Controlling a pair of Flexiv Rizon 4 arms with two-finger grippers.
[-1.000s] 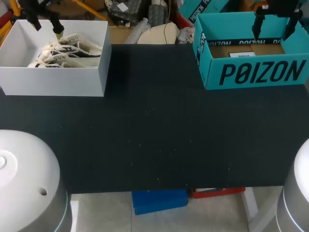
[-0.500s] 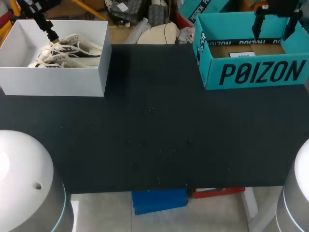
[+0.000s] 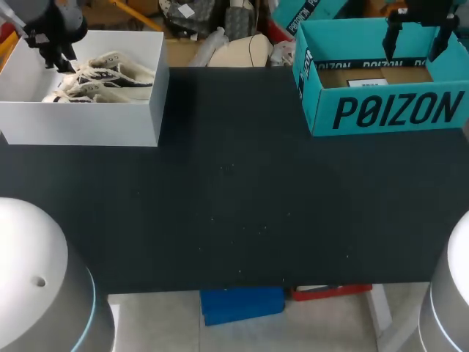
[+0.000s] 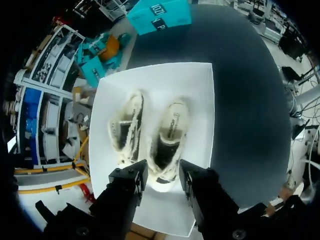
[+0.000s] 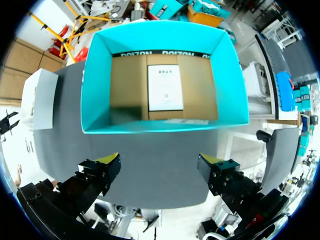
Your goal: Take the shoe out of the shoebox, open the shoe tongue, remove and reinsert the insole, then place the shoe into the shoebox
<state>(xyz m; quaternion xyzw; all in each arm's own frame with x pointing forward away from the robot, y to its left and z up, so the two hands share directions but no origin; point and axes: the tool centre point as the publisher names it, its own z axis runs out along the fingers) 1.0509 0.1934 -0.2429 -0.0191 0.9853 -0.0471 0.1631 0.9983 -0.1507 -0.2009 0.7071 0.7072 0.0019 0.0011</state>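
Left hand over the near end of the white box, fingers pointing down into it. Fingers stand moderately apart with nothing gripped. The toe of one shoe shows in the gap. Contact between fingers and toe can't be told from here. Reads as lined up for a toe grasp, the first step (shoe out of box) not yet done.

Right hand hangs above the teal box at the far right of the bench. It is spread wide and holds nothing. Probably parked there out of the left arm's way.

White box: open top, no lid in sight, at the far left corner of the bench. Two pale shoes with dark trim lie side by side in it, laces loose. The second shoe lies just beside the targeted one. The box floor is bare around them, more so on the side of the targeted shoe.

Teal box: open, no shoe inside. Brown cardboard floor with a white sheet lying flat on it.

The two boxes are well apart, with dark bench top between them.
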